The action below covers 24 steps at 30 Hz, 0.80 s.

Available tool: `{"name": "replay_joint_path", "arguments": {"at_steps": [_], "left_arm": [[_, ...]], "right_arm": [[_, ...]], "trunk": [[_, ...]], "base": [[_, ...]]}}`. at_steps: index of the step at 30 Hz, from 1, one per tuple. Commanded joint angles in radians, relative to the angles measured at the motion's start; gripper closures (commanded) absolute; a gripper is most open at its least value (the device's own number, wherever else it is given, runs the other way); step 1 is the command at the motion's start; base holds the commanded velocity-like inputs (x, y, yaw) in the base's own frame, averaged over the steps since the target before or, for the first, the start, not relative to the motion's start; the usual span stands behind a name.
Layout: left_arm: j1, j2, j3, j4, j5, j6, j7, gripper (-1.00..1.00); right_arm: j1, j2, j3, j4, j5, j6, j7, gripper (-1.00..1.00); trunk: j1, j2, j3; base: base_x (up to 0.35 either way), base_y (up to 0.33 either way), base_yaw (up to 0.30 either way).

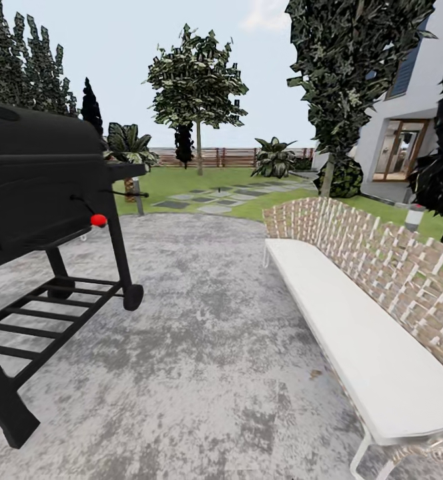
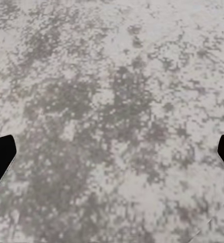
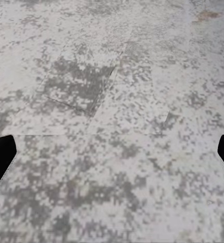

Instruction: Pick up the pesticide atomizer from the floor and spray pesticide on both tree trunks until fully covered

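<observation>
Head view: a mottled grey patio (image 1: 201,347) takes up the lower half of the frame. At the left edge stands a black grill (image 1: 41,180) on a slatted lower shelf, with a small red knob (image 1: 99,220) on its front. Along the right side runs a bench (image 1: 355,320) with a white seat and a woven back. Beyond the patio, in the middle of the frame, lies the lawn (image 1: 181,180) with grey stepping stones (image 1: 215,198) leading away, and a brown slat fence (image 1: 225,157) closes it off at the far end. One tree (image 1: 197,80) stands upper centre, its thin-looking trunk (image 1: 199,150) just in front of the fence. A second tree (image 1: 351,67) rises at upper right, its trunk base (image 1: 327,177) just behind the bench's far end. A house (image 1: 408,127) sits at the right edge.

Left wrist view: the left gripper (image 2: 112,157) has its dark fingertips (image 2: 0,157) at the two side edges, spread wide, with nothing but blotchy grey paving between them.

Right wrist view: the right gripper (image 3: 112,157) is likewise spread wide and empty over paving, where faint slab joints (image 3: 109,83) cross the upper middle.
</observation>
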Motion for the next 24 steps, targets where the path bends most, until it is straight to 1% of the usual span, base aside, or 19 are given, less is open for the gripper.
{"name": "replay_joint_path", "arguments": {"at_steps": [1,15,24], "left_arm": [[-0.001,0.000,0.003,0.001,0.000,-0.003,0.000,-1.00],[-0.001,0.000,0.003,0.001,0.000,-0.003,0.000,-1.00],[-0.001,0.000,0.003,0.001,0.000,-0.003,0.000,-1.00]], "right_arm": [[-0.001,0.000,0.000,0.001,0.001,-0.003,0.000,-1.00],[-0.001,0.000,0.002,0.000,0.001,-0.003,0.000,-1.00],[-0.001,0.000,0.002,0.000,0.001,-0.003,0.000,-1.00]], "trunk": [[0.000,0.000,-0.001],[0.000,0.000,-0.001],[0.000,0.000,-0.001]], "base": [[0.337,0.001,0.000],[0.337,0.002,0.000],[0.337,0.111,0.000]]}}
